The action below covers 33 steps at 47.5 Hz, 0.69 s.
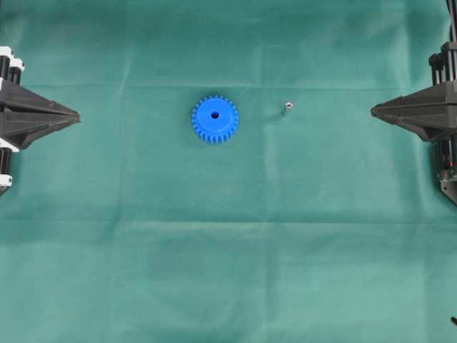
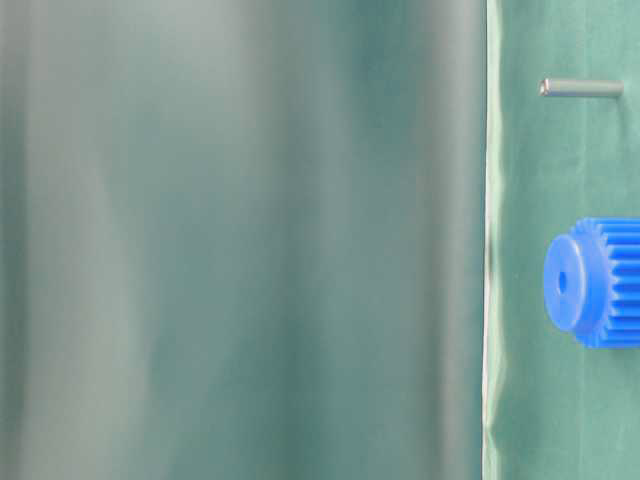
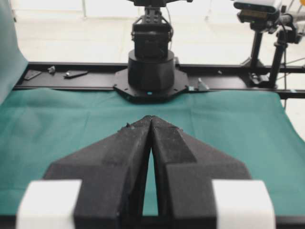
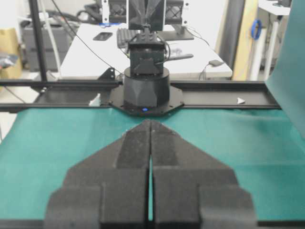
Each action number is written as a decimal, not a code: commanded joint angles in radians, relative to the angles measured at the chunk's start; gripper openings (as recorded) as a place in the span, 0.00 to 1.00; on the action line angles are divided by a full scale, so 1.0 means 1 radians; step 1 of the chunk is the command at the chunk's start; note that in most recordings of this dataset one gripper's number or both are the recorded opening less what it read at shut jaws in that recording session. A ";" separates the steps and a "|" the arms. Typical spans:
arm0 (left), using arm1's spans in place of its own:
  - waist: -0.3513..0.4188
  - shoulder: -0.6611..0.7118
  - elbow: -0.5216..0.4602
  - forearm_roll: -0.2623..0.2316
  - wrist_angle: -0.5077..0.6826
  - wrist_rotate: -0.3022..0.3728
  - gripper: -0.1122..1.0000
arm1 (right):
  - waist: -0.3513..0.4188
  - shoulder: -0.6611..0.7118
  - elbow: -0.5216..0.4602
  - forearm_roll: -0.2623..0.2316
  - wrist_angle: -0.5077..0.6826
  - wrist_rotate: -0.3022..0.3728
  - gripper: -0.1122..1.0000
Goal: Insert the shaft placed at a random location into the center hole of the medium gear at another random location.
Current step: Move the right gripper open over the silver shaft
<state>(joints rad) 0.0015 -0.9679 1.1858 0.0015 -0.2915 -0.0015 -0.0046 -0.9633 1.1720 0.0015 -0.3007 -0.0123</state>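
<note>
Blue gear (image 1: 215,119) flat on green cloth (image 1: 228,271), center hole (image 1: 215,115) facing up. Shaft (image 1: 288,108) just right of gear, apart from it. Left gripper (image 1: 77,114) far left of gear, fingers pressed together, holding nothing. Right gripper (image 1: 373,110) far right, likewise closed and empty.

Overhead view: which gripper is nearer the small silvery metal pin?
The right gripper; the small silvery metal pin stands right of the blue plastic gear, farther from the left gripper.

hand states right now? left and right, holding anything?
Left hand: closed, empty.
Right hand: closed, empty.
The shaft stands on the cloth beside the medium gear.
</note>
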 commanded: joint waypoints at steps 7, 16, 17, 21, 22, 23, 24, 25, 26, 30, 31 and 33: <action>-0.002 0.008 -0.037 0.012 0.029 -0.005 0.10 | -0.014 0.014 -0.029 -0.005 0.040 0.005 0.11; -0.002 0.005 -0.037 0.012 0.029 -0.003 0.10 | -0.038 0.020 -0.028 -0.005 0.051 -0.002 0.11; -0.002 0.005 -0.037 0.012 0.029 -0.002 0.10 | -0.043 0.023 -0.028 -0.005 0.054 -0.003 0.11; 0.002 0.005 -0.037 0.012 0.031 0.000 0.10 | -0.069 0.048 -0.023 -0.005 0.058 -0.006 0.11; 0.002 0.005 -0.037 0.012 0.029 0.000 0.10 | -0.077 0.055 -0.021 -0.005 0.058 -0.008 0.11; 0.002 0.005 -0.037 0.012 0.029 0.000 0.10 | -0.084 0.063 -0.020 -0.005 0.058 -0.006 0.12; 0.003 0.005 -0.037 0.012 0.029 0.000 0.10 | -0.092 0.071 -0.018 -0.003 0.058 -0.006 0.14; 0.003 0.005 -0.037 0.012 0.031 0.002 0.10 | -0.098 0.081 -0.017 -0.002 0.057 -0.006 0.16; 0.003 0.005 -0.037 0.012 0.031 0.002 0.10 | -0.106 0.091 -0.017 0.000 0.055 -0.005 0.20; 0.006 0.005 -0.037 0.012 0.031 0.002 0.10 | -0.140 0.146 -0.008 0.000 0.038 -0.005 0.38; 0.006 0.006 -0.037 0.012 0.031 0.002 0.10 | -0.146 0.160 -0.006 0.000 0.032 -0.005 0.44; 0.006 0.006 -0.035 0.012 0.031 0.002 0.10 | -0.163 0.190 0.000 0.000 0.017 -0.006 0.55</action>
<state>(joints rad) 0.0046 -0.9664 1.1750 0.0107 -0.2562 -0.0015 -0.1442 -0.8191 1.1766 0.0000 -0.2531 -0.0138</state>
